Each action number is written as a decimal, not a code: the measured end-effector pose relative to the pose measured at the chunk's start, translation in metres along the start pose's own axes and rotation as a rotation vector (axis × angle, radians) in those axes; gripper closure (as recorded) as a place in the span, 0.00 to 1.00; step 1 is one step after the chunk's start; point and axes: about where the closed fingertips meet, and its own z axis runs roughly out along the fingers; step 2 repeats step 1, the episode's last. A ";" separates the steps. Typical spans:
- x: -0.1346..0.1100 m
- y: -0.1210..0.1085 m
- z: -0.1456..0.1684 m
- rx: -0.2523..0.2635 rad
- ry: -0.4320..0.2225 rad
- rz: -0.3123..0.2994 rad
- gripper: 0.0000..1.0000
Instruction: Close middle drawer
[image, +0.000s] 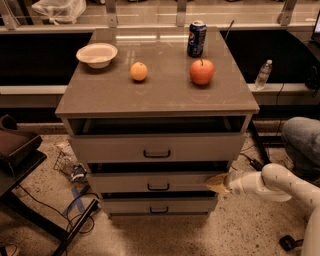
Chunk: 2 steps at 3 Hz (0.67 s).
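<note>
Speckled floor (240, 230) under a cabinet (165, 97) of three drawers, each out a little. Middle drawer (125, 183): inside hidden beneath the top drawer (110, 149). Gripper (218, 183) at its right end, perhaps touching; spread or pinched, impossible to say. On top: one bowl (97, 53), one orange (139, 71), one apple (202, 72), one can (196, 38).

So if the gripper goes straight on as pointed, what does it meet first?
The middle drawer, at its front's right end; the gripper looks almost against it, though depth is unclear.
</note>
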 end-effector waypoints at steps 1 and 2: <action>0.000 0.000 0.000 0.000 0.000 0.000 1.00; 0.000 0.000 0.000 0.000 0.000 0.000 1.00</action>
